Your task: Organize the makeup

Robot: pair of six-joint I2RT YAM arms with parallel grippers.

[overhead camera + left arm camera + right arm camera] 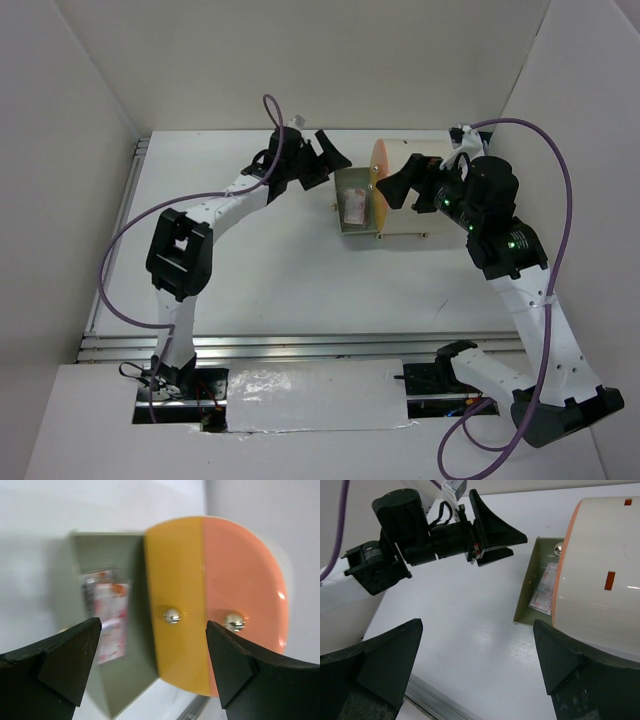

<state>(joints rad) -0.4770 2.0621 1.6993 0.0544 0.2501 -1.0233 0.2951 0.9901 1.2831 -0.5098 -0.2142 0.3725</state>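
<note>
A white-pink makeup packet point(355, 207) lies flat inside the pulled-out olive drawer point(349, 183) of the cream cylindrical container point(405, 222). In the left wrist view the packet point(107, 620) sits left of a closed drawer's yellow front point(175, 575) with its metal knob point(172, 615). My left gripper point(328, 160) hovers open just left of the drawer, nothing between its fingers point(65, 655). My right gripper point(405, 180) stands open and empty by the container's orange front. The right wrist view shows the packet point(545, 587), the drawer point(532, 577) and the left gripper point(495, 535).
An orange-pink panel point(245, 580) with a second knob point(234, 621) sits beside the yellow front. White walls enclose the table on three sides. A metal rail point(300, 345) runs along the near edge, with both arm bases on its near side.
</note>
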